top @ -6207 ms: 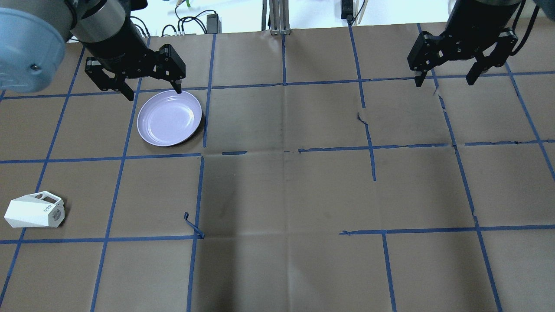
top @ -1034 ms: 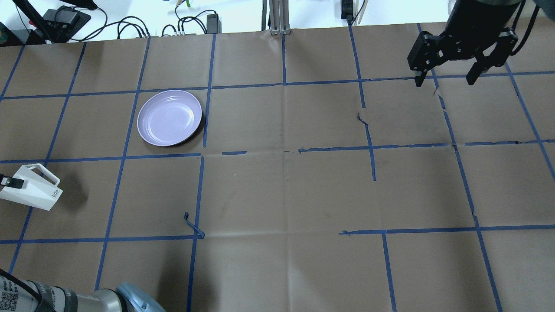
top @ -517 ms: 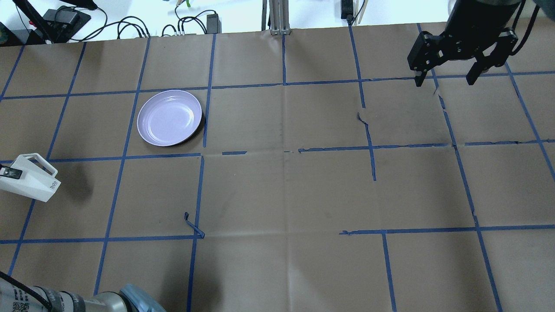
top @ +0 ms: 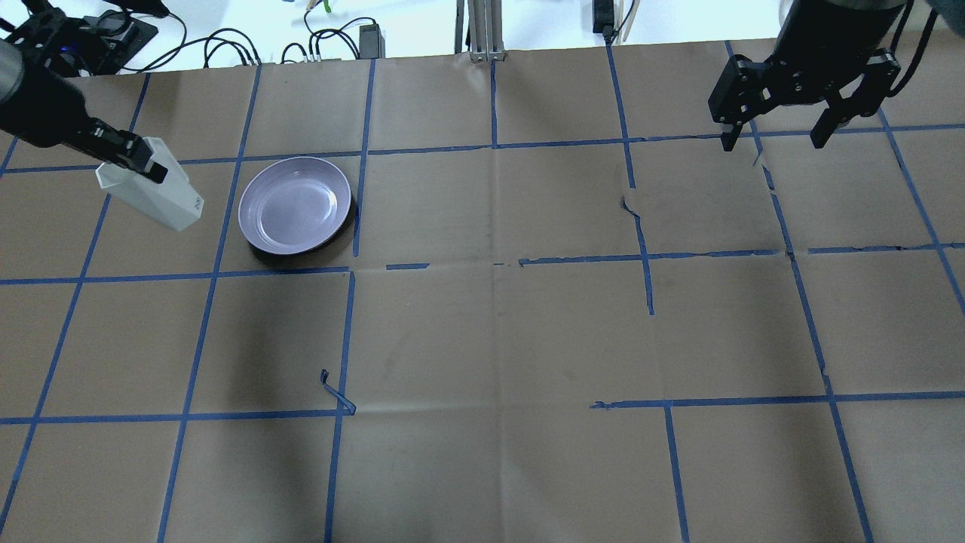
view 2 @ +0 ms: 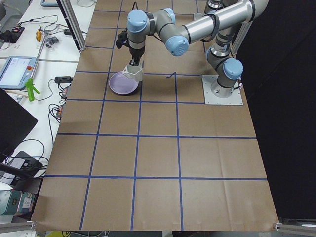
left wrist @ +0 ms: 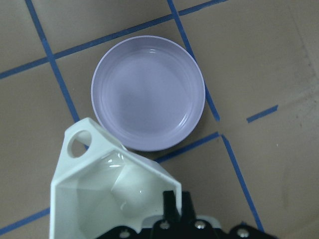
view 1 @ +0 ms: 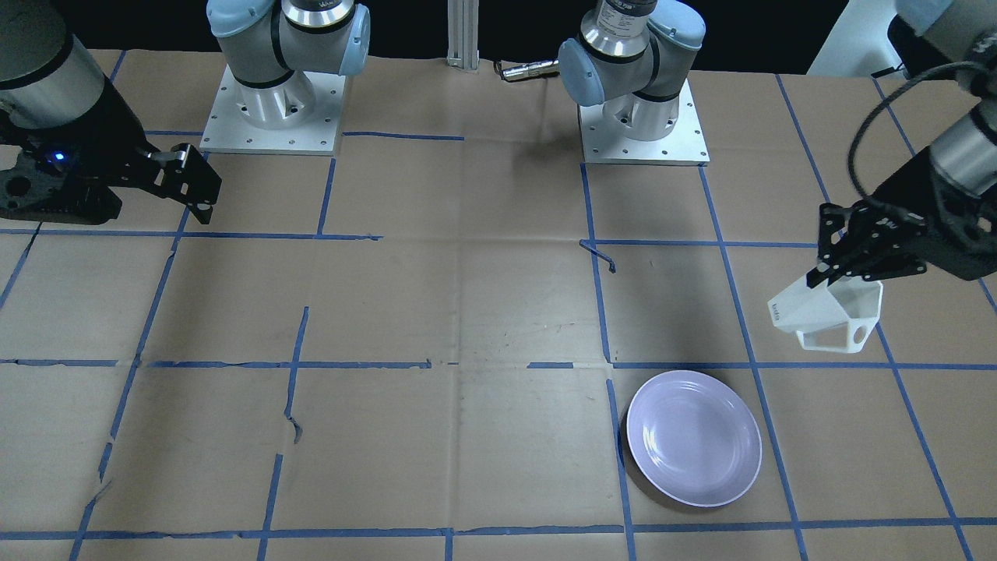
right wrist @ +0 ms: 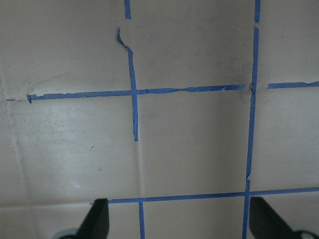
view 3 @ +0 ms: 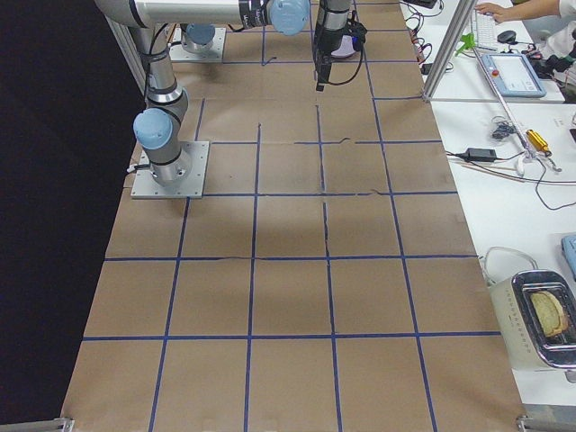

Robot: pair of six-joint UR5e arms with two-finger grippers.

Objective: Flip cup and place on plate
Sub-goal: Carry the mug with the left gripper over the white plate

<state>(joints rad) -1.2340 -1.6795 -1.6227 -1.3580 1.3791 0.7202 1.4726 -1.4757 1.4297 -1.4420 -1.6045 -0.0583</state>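
The white faceted cup hangs tilted in the air just left of the lavender plate, base pointing down toward the plate side. My left gripper is shut on the cup's rim. In the left wrist view the cup shows its open mouth and its handle, with the plate beyond it and partly under it. In the front-facing view the cup hangs from the left gripper, above and right of the plate. My right gripper is open and empty at the far right.
Brown paper with a blue tape grid covers the table. A loose curl of tape sticks up near the middle left. Cables lie past the far edge. The two arm bases stand at the robot's side.
My left gripper has carried the cup away from the near left edge, farther out and to the right, up beside the plate. The right arm has not moved.
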